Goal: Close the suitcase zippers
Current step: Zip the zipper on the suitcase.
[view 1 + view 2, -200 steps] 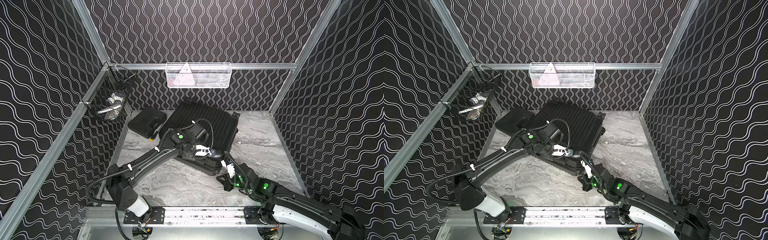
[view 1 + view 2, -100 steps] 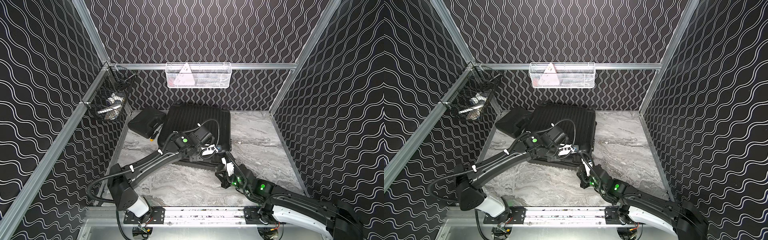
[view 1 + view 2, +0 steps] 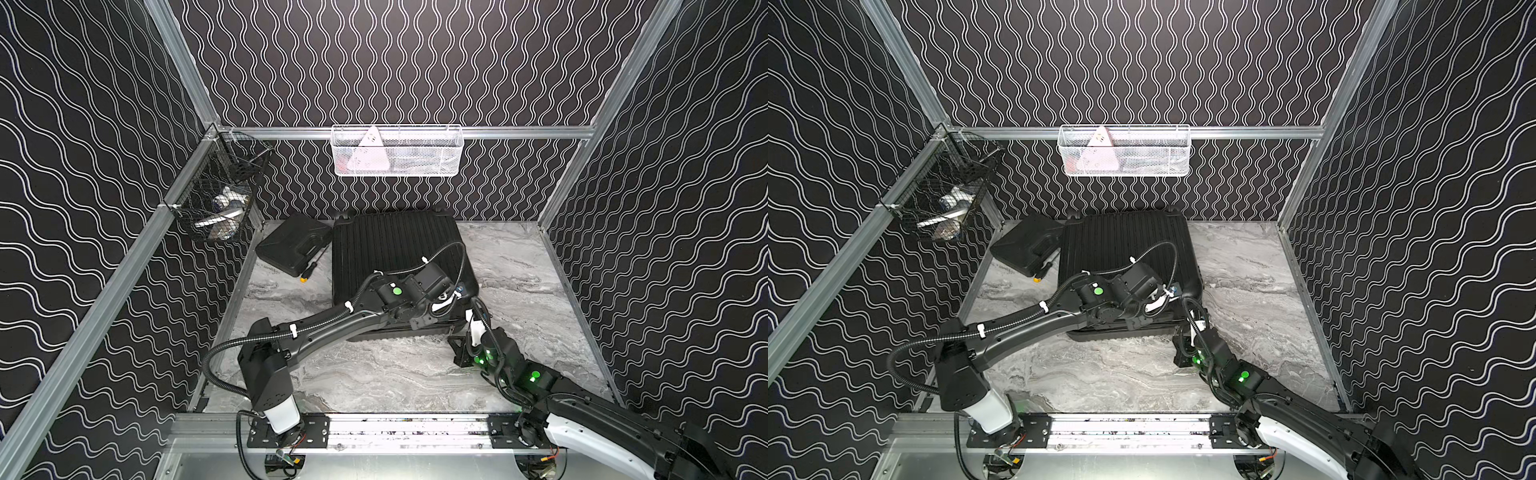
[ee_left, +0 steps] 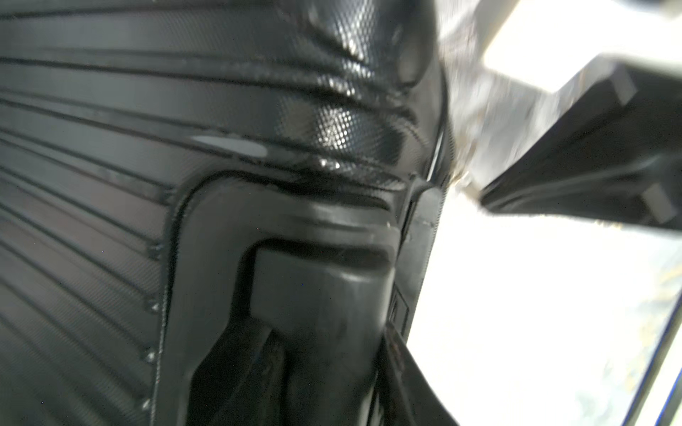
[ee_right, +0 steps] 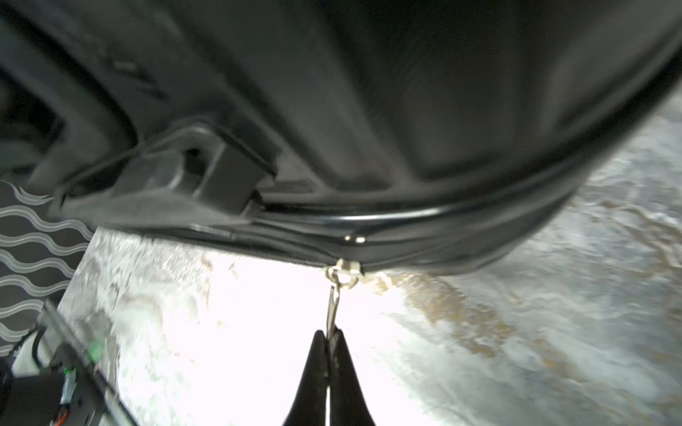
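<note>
Right wrist view: the zipper pull [image 5: 334, 302], a small metallic tab, hangs from the zip track [image 5: 258, 247] on the edge of the suitcase [image 5: 369, 110] and runs straight into the tips of the right gripper [image 5: 329, 335].
Right gripper: pinched tight on the zipper pull, fingers all but meeting.
Suitcase position: flat on its shell, ribs up, just beyond the right gripper's tips and beneath the left gripper [image 3: 449, 295].
Left gripper: on the suitcase's near corner, just beside the right gripper. Its wrist view shows ribbed shell and a moulded black fitting, with its jaws standing apart on either side of the fitting.
Tabletop [image 3: 374, 374]: marbled grey, under both arms.
Flat case [image 3: 293, 249]: small, black, beyond the left gripper, well apart from both grippers, beside the suitcase's far corner.
</note>
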